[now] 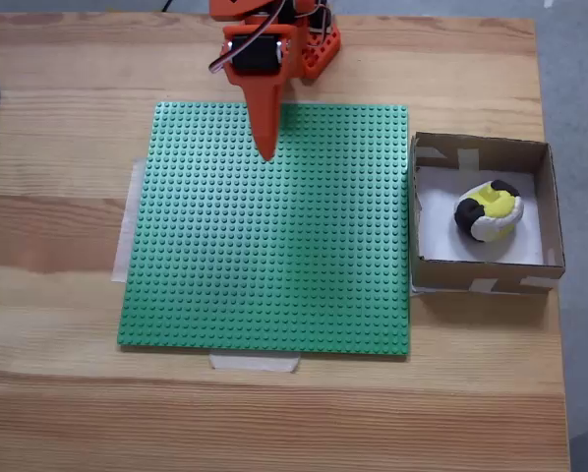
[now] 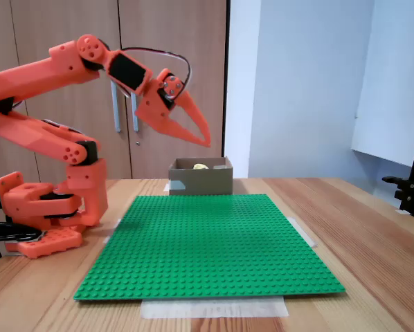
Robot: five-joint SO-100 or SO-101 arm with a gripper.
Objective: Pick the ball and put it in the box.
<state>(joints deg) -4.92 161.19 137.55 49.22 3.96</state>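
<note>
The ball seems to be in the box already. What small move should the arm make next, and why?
Probably just fold back to rest. The ball lies inside the box, and the gripper hangs above the green mat, apart from the box and holding nothing, so no task step seems left.

One fixed view looks straight down on the wooden table (image 1: 68, 226), with the arm's base (image 1: 314, 44) at the top edge. Another fixed view stands low at table height, facing a wall and cupboard doors (image 2: 172, 83). Both share the green baseplate (image 1: 274, 236) (image 2: 207, 242) and box (image 1: 481, 270) (image 2: 201, 181).
</note>
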